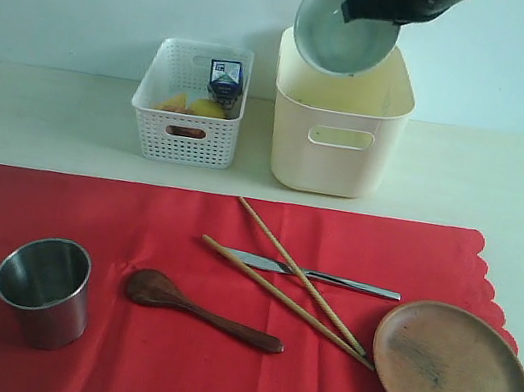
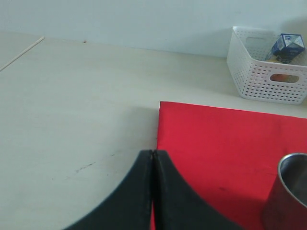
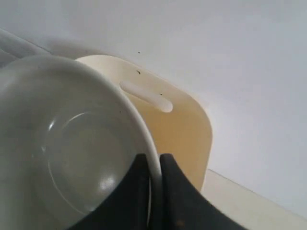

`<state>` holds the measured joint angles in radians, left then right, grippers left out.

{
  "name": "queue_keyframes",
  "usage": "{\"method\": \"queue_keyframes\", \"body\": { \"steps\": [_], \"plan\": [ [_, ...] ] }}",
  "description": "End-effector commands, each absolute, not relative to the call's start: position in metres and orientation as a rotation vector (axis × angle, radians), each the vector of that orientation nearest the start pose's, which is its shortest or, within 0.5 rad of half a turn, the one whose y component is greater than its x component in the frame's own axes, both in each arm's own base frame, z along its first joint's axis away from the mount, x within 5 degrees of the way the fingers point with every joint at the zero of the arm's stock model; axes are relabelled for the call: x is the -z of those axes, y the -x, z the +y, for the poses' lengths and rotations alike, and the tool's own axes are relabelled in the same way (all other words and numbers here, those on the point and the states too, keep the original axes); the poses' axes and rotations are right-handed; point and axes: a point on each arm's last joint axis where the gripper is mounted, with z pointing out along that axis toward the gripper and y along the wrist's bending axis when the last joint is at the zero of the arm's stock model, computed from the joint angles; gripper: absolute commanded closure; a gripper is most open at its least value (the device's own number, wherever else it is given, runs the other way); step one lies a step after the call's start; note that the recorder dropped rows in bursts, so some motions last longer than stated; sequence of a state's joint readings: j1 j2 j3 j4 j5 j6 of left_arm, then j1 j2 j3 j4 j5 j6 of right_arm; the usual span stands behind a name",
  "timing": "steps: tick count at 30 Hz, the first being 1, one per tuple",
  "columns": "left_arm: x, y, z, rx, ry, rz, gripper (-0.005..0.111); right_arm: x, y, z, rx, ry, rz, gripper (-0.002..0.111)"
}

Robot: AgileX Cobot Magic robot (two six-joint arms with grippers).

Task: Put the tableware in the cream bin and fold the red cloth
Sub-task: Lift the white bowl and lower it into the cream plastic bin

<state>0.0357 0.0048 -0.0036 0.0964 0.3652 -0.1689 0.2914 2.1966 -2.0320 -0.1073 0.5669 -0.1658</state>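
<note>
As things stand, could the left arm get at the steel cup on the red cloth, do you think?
Probably yes. The left gripper, shut and empty, hangs at the edge of the red cloth; the steel cup stands upright nearby with nothing between them. It must open first.

The steel cup (image 2: 292, 191) runs off the left wrist view's edge. The white bowl (image 1: 337, 27) hides part of the rim of the cream bin (image 1: 335, 158). The yellow pieces (image 1: 197, 105) in the white basket (image 1: 181, 146) cannot be identified.

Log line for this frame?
phase: drop-off | right gripper: shut on white bowl above cream bin | left gripper: shut, empty | on red cloth: steel cup, spoon, chopsticks, knife, plate
</note>
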Motion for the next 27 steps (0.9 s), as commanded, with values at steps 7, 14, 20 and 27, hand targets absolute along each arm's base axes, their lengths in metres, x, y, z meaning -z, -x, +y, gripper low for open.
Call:
{"method": "queue_keyframes", "body": {
  "steps": [7, 14, 20, 27],
  "plan": [
    [-0.181, -0.053, 0.005, 0.002, 0.127, 1.833, 0.106, -0.22, -0.524, 0.146, 0.147, 0.721, 2.088, 0.108],
    [-0.181, -0.053, 0.005, 0.002, 0.127, 1.833, 0.106, -0.181, -0.527, 0.146, 0.159, 0.774, 2.18, 0.108],
    [-0.181, -0.053, 0.005, 0.002, 0.127, 1.833, 0.106, -0.165, -0.524, 0.146, 0.169, 0.83, 2.257, 0.095],
    [-0.181, -0.053, 0.005, 0.002, 0.127, 1.833, 0.106, -0.16, -0.524, 0.146, 0.169, 0.834, 2.27, 0.057]
  ]
}}
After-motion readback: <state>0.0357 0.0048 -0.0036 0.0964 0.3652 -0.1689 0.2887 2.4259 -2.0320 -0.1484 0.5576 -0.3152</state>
